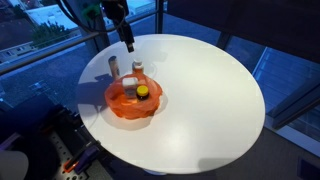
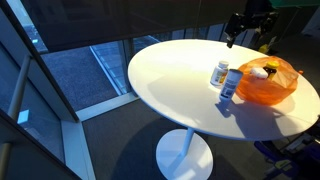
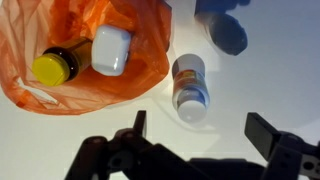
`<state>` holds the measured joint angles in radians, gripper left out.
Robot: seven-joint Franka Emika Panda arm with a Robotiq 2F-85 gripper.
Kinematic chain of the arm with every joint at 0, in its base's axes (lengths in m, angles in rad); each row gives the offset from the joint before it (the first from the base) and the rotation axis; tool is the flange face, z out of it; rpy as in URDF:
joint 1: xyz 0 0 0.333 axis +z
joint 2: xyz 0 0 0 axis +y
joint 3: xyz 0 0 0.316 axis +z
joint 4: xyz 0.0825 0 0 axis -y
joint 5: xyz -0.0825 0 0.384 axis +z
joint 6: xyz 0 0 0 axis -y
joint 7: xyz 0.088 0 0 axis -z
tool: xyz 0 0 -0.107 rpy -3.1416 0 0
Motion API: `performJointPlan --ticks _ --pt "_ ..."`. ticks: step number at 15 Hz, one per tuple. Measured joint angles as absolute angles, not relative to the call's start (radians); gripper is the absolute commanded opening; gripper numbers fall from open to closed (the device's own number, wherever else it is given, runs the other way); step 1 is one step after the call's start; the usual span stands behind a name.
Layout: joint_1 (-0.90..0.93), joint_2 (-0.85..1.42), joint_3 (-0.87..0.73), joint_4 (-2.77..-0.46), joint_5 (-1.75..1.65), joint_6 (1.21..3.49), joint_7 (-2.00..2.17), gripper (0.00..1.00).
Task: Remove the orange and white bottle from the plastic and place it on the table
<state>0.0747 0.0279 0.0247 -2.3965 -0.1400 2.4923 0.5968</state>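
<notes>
Arrangement of bottles, bag and gripper on the round white table point(image 1: 210, 110). The gripper point(image 3: 200, 122) hangs well above the surface, and its two fingers point(image 3: 262, 130) are spread wide with nothing between them, so the wrist view looks down past them onto the scene. The orange and white bottle point(image 3: 188, 85), a white cap over a white body with an orange label, stands upright on bare table just beside the crinkled rim of the plastic bag point(image 3: 140, 80). The wrist view shows the two apart, though in an exterior view the bottle point(image 2: 230, 84) overlaps the bag's outline. A spot outside the rim and on the table is the end state the task asks for. With the fingers empty and raised well above the bottle, the task is judged essentially complete. Inside the bag stand a yellow-topped bottle point(image 3: 55, 66) and a white-capped bottle point(image 3: 110, 50). The latter's body is hidden beneath its cap from above, so it cannot be ruled out that this bottle, not the one on the table, is the one meant. A pale bottle with a bluish label point(image 2: 219, 72) stands on the table a little farther from the bag. The height of the gripper keeps the fingers clear of every cap, and the bag holds its two bottles close together.
</notes>
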Motion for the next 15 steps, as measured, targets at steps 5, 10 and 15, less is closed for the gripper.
performJointPlan --ticks 5,10,15 --pt "0.051 -0.141 0.023 -2.442 -0.14 2.342 0.592 1.0" --pt "0.012 -0.275 0.023 -2.401 -0.14 2.099 0.514 1.0" --pt "-0.004 -0.295 0.001 -2.256 -0.098 1.882 0.287 1.0"
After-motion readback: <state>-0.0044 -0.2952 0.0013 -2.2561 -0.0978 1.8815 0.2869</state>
